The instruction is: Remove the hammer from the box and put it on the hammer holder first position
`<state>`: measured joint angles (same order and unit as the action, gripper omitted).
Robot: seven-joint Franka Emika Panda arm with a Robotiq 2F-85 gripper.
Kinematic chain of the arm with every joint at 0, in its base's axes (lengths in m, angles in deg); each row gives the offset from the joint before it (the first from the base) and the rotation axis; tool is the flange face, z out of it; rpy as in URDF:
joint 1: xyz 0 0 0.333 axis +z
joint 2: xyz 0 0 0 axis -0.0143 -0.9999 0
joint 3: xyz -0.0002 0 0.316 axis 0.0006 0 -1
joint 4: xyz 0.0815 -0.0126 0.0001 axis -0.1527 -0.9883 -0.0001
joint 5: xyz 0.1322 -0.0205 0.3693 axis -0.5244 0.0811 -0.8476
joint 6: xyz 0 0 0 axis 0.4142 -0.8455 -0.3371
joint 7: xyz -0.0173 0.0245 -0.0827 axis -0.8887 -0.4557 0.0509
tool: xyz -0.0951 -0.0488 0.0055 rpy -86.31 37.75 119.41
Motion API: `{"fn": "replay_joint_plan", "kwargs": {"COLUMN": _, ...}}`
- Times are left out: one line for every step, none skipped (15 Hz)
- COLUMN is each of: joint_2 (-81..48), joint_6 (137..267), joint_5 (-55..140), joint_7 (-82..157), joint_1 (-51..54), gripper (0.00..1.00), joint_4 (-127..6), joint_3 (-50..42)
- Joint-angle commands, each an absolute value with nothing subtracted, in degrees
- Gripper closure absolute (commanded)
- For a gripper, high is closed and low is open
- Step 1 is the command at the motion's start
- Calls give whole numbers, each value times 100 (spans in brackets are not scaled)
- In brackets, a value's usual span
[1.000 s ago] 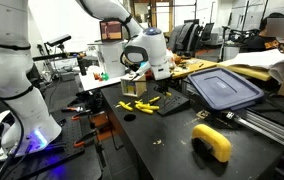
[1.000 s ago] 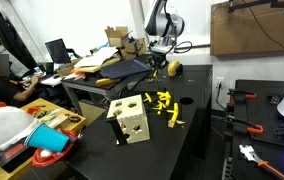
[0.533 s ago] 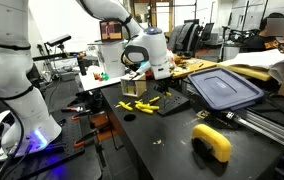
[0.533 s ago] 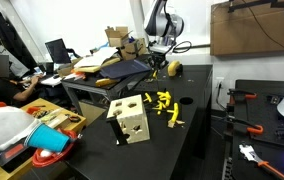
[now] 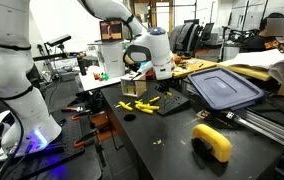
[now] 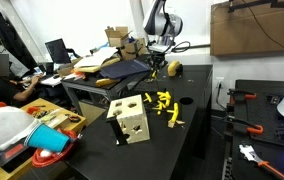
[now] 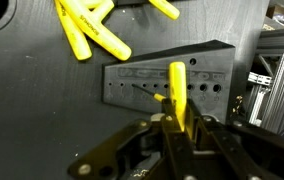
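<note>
Currently we see the black Robotiq gripper (image 7: 182,128) clamped on the yellow-handled hammer (image 7: 177,80), over the dark grey perforated holder block (image 7: 132,88). Loose yellow plastic tools (image 7: 87,30) lie beside it.

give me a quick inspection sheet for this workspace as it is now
surface: black table, matte
job's things: yellow hammer held between the fingers, over the grey holder with its row of holes; tan box stands apart, near the table edge
clutter: loose yellow pieces; dark-blue bin; yellow-and-black object
grippers: tool shut on the hammer
cables: black ones along the robot arm
surroundings: white robot; seated person; large cardboard box
</note>
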<state>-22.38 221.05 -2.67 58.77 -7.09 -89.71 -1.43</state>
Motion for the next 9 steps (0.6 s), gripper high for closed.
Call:
{"fn": "replay_joint_plan", "kwargs": {"joint_2": -2423, "joint_6": 21934, "joint_5": -523, "joint_7": 5779, "joint_1": -787, "gripper": 96, "joint_4": -8815, "joint_3": -291}}
{"fn": "replay_joint_plan", "kwargs": {"joint_2": -2428, "joint_6": 22008, "joint_5": -558, "joint_7": 5741, "joint_1": -779, "gripper": 96, "joint_4": -8823, "joint_3": -300}}
{"fn": "replay_joint_plan", "kwargs": {"joint_2": -2435, "joint_6": 22064, "joint_5": -581, "joint_7": 5716, "joint_1": -768, "gripper": 96, "joint_4": -8831, "joint_3": -299}}
{"fn": "replay_joint_plan", "kwargs": {"joint_2": -2445, "joint_6": 22061, "joint_5": -569, "joint_7": 5712, "joint_1": -760, "gripper": 96, "joint_4": -8828, "joint_3": -289}}
{"fn": "replay_joint_plan", "kwargs": {"joint_2": -2460, "joint_6": 22117, "joint_5": -526, "joint_7": 5732, "joint_1": -734, "gripper": 96, "joint_4": -8838, "joint_3": -264}}
{"fn": "replay_joint_plan", "kwargs": {"joint_2": -2469, "joint_6": 22117, "joint_5": -465, "joint_7": 5771, "joint_1": -713, "gripper": 96, "joint_4": -8848, "joint_3": -234}}
{"fn": "replay_joint_plan", "kwargs": {"joint_2": -2474, "joint_6": 22134, "joint_5": -406, "joint_7": 5799, "joint_1": -693, "gripper": 96, "joint_4": -8866, "joint_3": -202}}
{"fn": "replay_joint_plan", "kwargs": {"joint_2": -2472, "joint_6": 22119, "joint_5": -353, "joint_7": 5824, "joint_1": -684, "gripper": 96, "joint_4": -8877, "joint_3": -177}}
{"fn": "replay_joint_plan", "kwargs": {"joint_2": -2475, "joint_6": 22113, "joint_5": -335, "joint_7": 5820, "joint_1": -687, "gripper": 96, "joint_4": -8880, "joint_3": -171}}
